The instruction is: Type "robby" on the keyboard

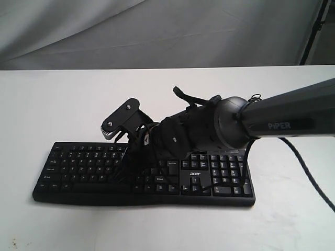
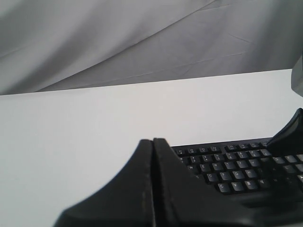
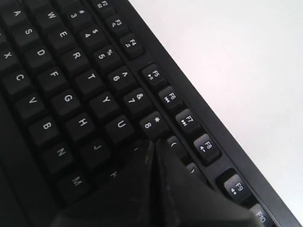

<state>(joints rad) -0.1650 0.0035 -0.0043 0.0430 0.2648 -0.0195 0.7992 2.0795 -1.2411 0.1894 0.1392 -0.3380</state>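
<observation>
The black keyboard [image 1: 78, 167] with white legends and an acer logo lies across the white table. My right gripper [image 1: 123, 166] reaches in from the right and is shut, its tip low over the upper letter rows. In the right wrist view the right gripper [image 3: 155, 143] points between the 8 key [image 3: 151, 124] and the 9 key, over the I key; its fingers [image 3: 189, 189] hide the keys behind. I cannot tell whether it touches a key. My left gripper [image 2: 152, 141] is shut on nothing, off the keyboard's [image 2: 227, 165] left end, and does not show in the exterior view.
The white table [image 1: 57, 99] spreads around the keyboard, with a grey cloth backdrop [image 1: 157, 31] behind. A black cable [image 1: 309, 175] trails off the right arm over the table. The right arm's wrist camera bracket [image 1: 121, 119] hangs above the keys.
</observation>
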